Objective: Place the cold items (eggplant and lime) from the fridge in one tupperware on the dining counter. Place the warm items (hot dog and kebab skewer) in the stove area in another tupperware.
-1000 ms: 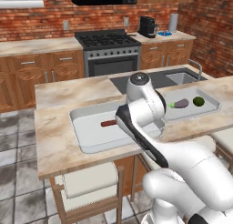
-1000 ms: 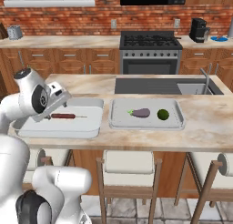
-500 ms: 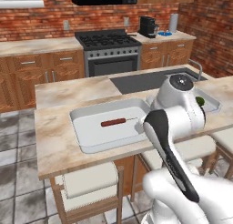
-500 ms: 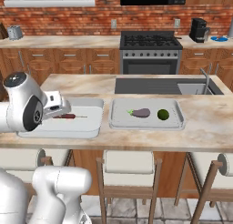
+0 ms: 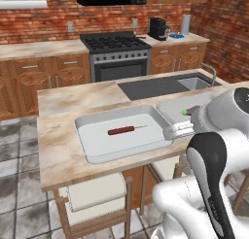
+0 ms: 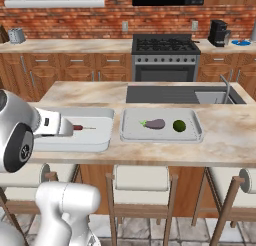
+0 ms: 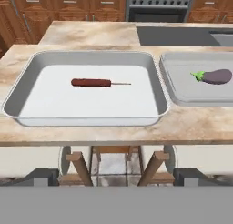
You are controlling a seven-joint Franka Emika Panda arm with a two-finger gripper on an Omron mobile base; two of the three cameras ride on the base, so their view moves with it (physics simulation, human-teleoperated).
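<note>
Grey tub (image 7: 27,89) holds skewer (image 7: 93,83); eggplant (image 6: 155,123), lime (image 6: 179,125) in second tub (image 6: 197,135). Tool (image 7: 116,177) wide, empty. Hot dog unplaced; risk: elbow sweeping tabletop (image 5: 58,155).

Marble-patterned tabletop (image 6: 225,135) of the kitchen island, with a dark inset panel (image 6: 160,94) and a sink (image 6: 214,96) along its far edge. Two shallow grey tupperware trays rest directly on it, side by side and just apart. The left tray (image 7: 27,84) holds a kebab skewer (image 7: 93,83) lying flat near its middle. The right tray (image 6: 131,132) holds an eggplant (image 6: 154,123) and a lime (image 6: 179,125), close together. Wooden stools (image 6: 140,182) stand under the near edge.
</note>
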